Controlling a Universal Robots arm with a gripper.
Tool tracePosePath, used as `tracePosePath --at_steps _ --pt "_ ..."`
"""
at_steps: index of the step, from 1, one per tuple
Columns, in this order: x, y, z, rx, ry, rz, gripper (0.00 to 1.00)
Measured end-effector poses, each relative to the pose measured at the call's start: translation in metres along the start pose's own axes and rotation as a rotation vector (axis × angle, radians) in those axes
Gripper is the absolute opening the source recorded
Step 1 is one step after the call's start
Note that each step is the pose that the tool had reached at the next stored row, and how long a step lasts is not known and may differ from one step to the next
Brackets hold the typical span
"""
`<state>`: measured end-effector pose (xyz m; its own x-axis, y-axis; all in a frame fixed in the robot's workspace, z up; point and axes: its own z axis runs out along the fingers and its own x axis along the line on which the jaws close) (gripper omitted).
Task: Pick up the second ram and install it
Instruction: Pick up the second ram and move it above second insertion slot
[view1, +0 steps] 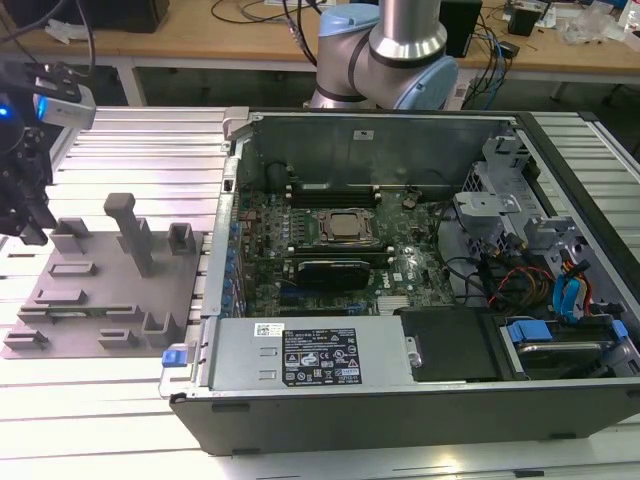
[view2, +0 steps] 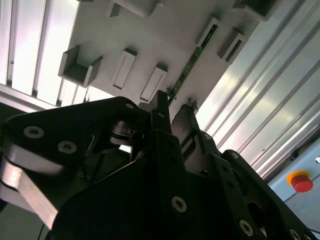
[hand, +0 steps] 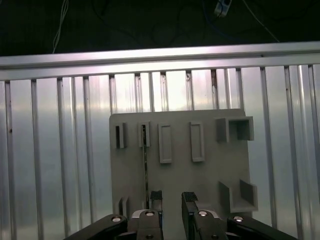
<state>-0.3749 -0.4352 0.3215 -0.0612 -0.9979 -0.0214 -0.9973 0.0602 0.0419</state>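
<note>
Our gripper (hand: 172, 200) hangs spread and empty over the gray plate (hand: 205, 177). The second ram (hand: 145, 165) stands on edge in that plate's slots, just aside of the gripper's gap; we judge the gap should centre squarely over it. Beyond lies the open computer (view1: 400, 412).

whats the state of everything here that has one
gripper, open, empty, above the gray plate
second ram, on edge on the gray plate, not gripped
computer case, side open, board exposed
</note>
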Motion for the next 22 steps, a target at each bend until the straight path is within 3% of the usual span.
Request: tracePosePath --at_steps 22 --pt "0.0005 -0.001 0.0238 0.0001 -0.0001 0.0 0.28"
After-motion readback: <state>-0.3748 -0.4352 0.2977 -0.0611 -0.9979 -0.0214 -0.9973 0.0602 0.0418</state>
